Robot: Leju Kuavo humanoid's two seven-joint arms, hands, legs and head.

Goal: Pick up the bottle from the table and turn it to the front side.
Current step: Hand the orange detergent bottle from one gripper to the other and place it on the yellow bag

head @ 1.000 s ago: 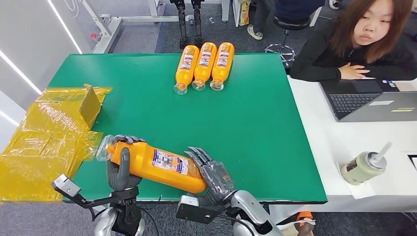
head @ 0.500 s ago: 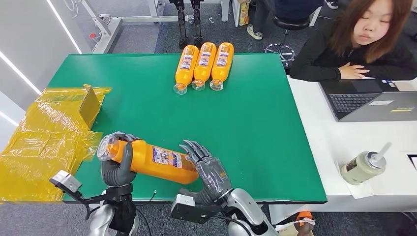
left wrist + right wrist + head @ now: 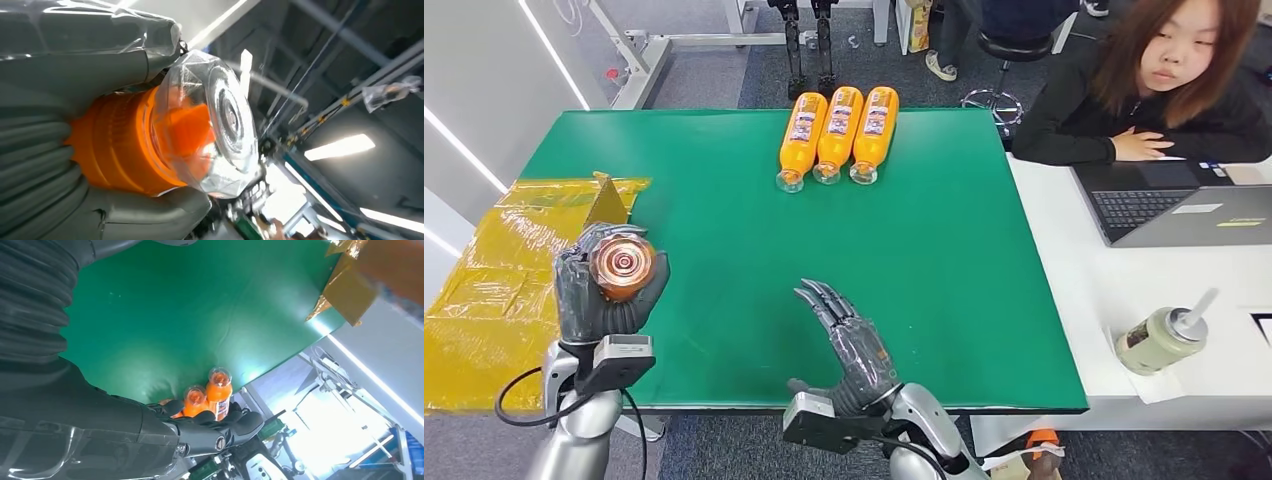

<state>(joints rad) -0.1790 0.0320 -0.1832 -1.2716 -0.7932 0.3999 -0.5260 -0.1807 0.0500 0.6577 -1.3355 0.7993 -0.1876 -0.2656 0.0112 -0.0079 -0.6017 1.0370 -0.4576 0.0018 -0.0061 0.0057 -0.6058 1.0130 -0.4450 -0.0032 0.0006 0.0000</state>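
The bottle (image 3: 622, 264) is grasped in the left hand (image 3: 596, 300), lifted clear of the desk (image 3: 944, 260) near its left front corner and pointed cap-first at the head camera, so that only the clear cap and orange neck are seen. In the left wrist view the fingers (image 3: 35, 165) are wrapped around the orange neck just behind the cap; the label cannot be seen, so which side faces front cannot be told. This end-on hold is judged to be part of turning the bottle end for end. The right hand (image 3: 856, 345) is released, fingers spread and holding nothing, raised over the front edge of the desk, apart from the bottle. At the far edge three more bottles (image 3: 839, 132) are laid side by side, touching, caps toward the robot. Yellow plastic wrapping (image 3: 494, 300) is spread beside the desk's left edge.
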